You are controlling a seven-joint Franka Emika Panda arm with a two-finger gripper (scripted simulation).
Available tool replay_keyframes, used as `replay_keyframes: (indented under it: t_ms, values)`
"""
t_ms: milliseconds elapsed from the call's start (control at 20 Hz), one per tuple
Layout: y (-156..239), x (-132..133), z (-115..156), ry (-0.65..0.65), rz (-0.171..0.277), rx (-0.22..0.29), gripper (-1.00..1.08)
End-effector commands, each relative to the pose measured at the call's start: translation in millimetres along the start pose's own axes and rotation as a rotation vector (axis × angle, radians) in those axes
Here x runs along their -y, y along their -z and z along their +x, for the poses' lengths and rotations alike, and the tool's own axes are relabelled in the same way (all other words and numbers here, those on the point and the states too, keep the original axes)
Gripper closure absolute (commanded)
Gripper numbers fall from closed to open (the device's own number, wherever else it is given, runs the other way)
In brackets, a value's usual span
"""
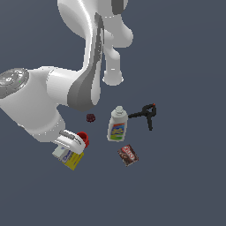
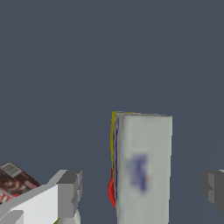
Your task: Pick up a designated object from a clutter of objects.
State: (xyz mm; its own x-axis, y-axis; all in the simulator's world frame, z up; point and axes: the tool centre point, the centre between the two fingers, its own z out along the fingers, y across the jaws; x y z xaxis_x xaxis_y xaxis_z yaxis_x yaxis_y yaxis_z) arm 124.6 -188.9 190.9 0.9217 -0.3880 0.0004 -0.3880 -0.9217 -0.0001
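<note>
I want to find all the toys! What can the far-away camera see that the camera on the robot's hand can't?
Only the exterior view shows the black clamp, the small dark berry, the whole white bottle and the big white arm. Only the wrist view shows both grey fingers standing apart, one on each side of the carton. Both show the yellow-white carton, the red cup beside it, and the brown box.

- The exterior view looks steeply down from well above, taking in the arm (image 1: 66,95) and all the scattered items.
- The wrist view sits close, facing down past its fingers (image 2: 70,192).
- Both views share the yellow-white carton (image 1: 69,158) (image 2: 142,170), red cup (image 1: 83,138) (image 2: 112,192) and brown box (image 1: 128,155) (image 2: 15,181).
</note>
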Motion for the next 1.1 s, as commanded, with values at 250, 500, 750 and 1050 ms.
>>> replay_keyframes:
  t_ms: [250,500,750,1050]
  values:
    - [-35,-1,-1,-0.002,0.000,0.001,-0.92]
    - [-39,-1,1,-0.002,0.000,0.001,-0.92]
    - [-39,-1,1,-0.002,0.000,0.001,1.08]
    - [-39,-1,1,-0.002,0.000,0.001,1.08]
